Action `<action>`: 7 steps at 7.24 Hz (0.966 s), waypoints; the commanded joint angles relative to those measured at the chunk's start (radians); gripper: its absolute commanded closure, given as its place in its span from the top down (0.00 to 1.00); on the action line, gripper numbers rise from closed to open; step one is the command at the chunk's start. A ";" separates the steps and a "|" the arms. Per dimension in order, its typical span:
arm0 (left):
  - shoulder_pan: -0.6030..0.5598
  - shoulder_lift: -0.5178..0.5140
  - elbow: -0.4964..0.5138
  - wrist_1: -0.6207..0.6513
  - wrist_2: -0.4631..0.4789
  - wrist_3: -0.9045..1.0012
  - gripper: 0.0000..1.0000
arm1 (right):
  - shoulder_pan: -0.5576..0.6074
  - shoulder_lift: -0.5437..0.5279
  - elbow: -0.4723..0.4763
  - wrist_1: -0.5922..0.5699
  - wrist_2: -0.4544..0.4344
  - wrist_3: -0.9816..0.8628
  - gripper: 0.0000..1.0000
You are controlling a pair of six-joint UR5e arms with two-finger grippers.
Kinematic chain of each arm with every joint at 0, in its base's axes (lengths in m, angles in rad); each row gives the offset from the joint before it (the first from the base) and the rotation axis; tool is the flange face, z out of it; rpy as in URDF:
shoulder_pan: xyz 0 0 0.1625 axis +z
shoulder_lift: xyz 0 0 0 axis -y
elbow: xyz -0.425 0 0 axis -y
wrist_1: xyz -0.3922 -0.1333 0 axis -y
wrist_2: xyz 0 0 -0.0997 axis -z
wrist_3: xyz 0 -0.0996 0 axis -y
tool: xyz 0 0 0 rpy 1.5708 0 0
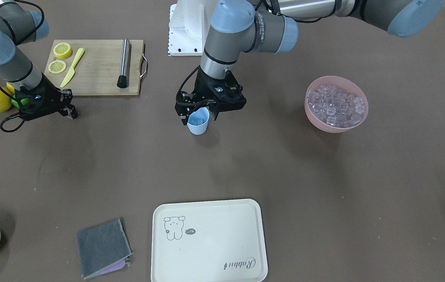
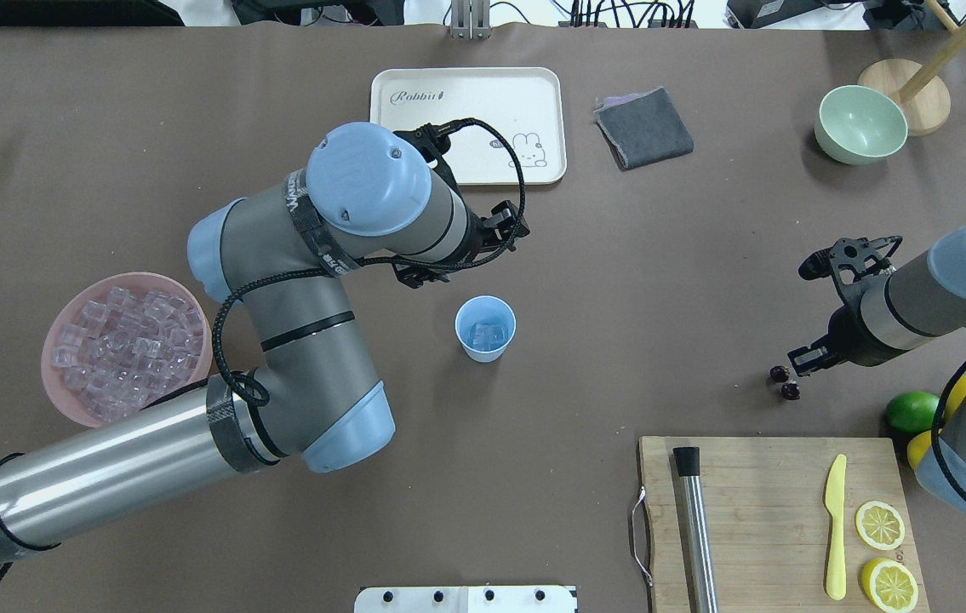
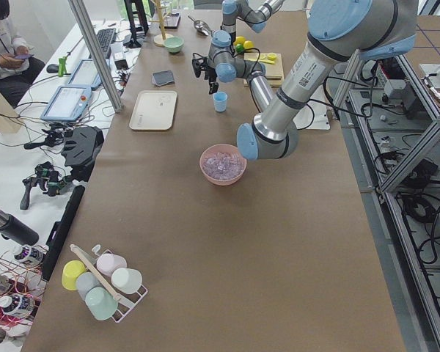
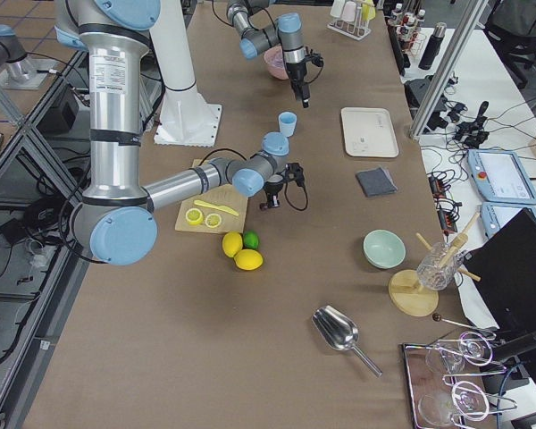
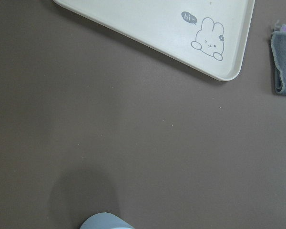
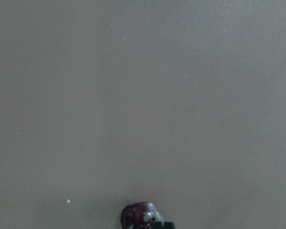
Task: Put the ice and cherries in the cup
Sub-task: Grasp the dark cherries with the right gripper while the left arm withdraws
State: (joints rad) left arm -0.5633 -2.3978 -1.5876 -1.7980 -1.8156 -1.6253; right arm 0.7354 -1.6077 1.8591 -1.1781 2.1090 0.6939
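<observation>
The light blue cup (image 1: 198, 122) stands mid-table and holds ice cubes (image 2: 487, 334). More ice fills the pink bowl (image 1: 336, 103). My left gripper (image 1: 200, 111) hangs just above the cup's rim, open and empty. The cup's rim shows at the bottom of the left wrist view (image 5: 105, 222). The two dark cherries (image 2: 783, 380) sit at table level near the cutting board's corner. My right gripper (image 2: 792, 365) is low over them, fingertips close together on their stem. One cherry shows at the bottom of the right wrist view (image 6: 139, 217).
A cutting board (image 2: 768, 511) holds lemon slices, a yellow knife and a metal rod. Whole lemons and a lime (image 2: 912, 411) lie beside it. A cream tray (image 1: 208, 241), a grey cloth (image 1: 102, 246) and a pale green bowl (image 2: 861, 125) stand on the far side.
</observation>
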 commanded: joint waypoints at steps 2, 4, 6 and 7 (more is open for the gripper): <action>-0.117 0.105 -0.122 0.080 -0.111 0.199 0.92 | 0.001 -0.003 0.011 -0.002 0.006 -0.001 0.00; -0.189 0.309 -0.303 0.127 -0.189 0.386 0.92 | 0.019 0.014 0.034 -0.012 0.012 0.001 0.00; -0.255 0.490 -0.388 0.124 -0.221 0.563 0.92 | 0.027 0.091 0.069 -0.047 0.025 0.024 0.00; -0.265 0.559 -0.414 0.121 -0.221 0.644 0.92 | 0.044 0.185 0.081 -0.134 0.031 0.085 0.00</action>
State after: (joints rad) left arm -0.8042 -1.9331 -1.9610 -1.6744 -2.0294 -1.0852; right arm 0.7641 -1.5144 1.9242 -1.2366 2.1321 0.7262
